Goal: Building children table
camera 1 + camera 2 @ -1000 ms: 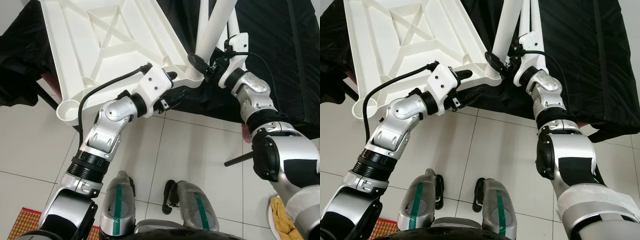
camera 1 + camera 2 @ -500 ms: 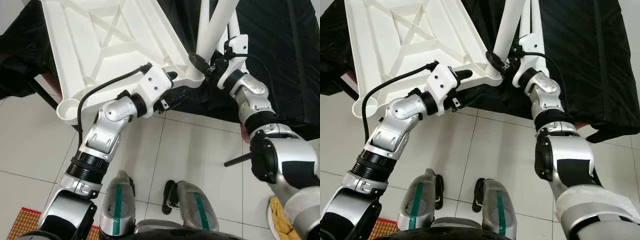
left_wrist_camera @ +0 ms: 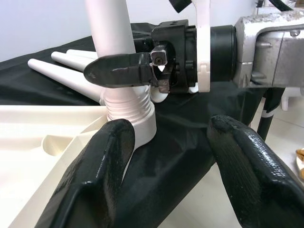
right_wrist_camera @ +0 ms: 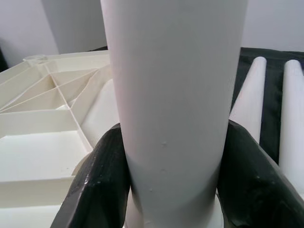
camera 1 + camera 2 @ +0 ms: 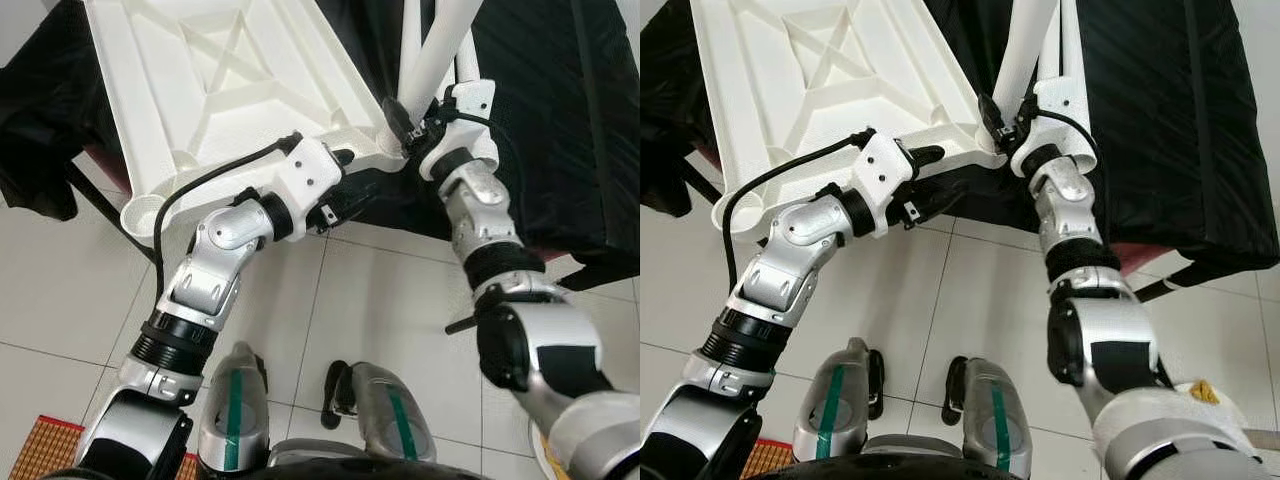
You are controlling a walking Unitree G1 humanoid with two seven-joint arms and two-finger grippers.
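Closest to me, looking down, I see the robot's own legs and feet (image 5: 300, 420) standing on the pale tiled floor (image 5: 60, 290), with a strip of woven orange mat (image 5: 45, 450) at the lower left.

Above that, my left arm bends up to the near edge of the white tabletop (image 5: 200, 90), which lies upside down, ribbed underside facing up, on a surface draped in black cloth (image 5: 1160, 110). My left gripper (image 3: 166, 156) sits at the near corner of the tabletop with its fingers spread wide, one black finger (image 3: 95, 175) over the tabletop edge and the other out over the cloth; it grips nothing. Through its wrist camera I see the corner socket (image 3: 130, 114) just ahead, a ribbed white collar with a leg standing in it.

My right arm reaches up to that same corner. My right gripper (image 4: 173, 166) is closed around the white table leg (image 4: 173, 85) just above the socket, a black finger (image 4: 102, 175) pressed on each side of the tube. The leg rises upright from the corner, leaning slightly.

Farther back, more white legs (image 3: 61, 71) lie loose on the black cloth, beside one another behind the held leg.
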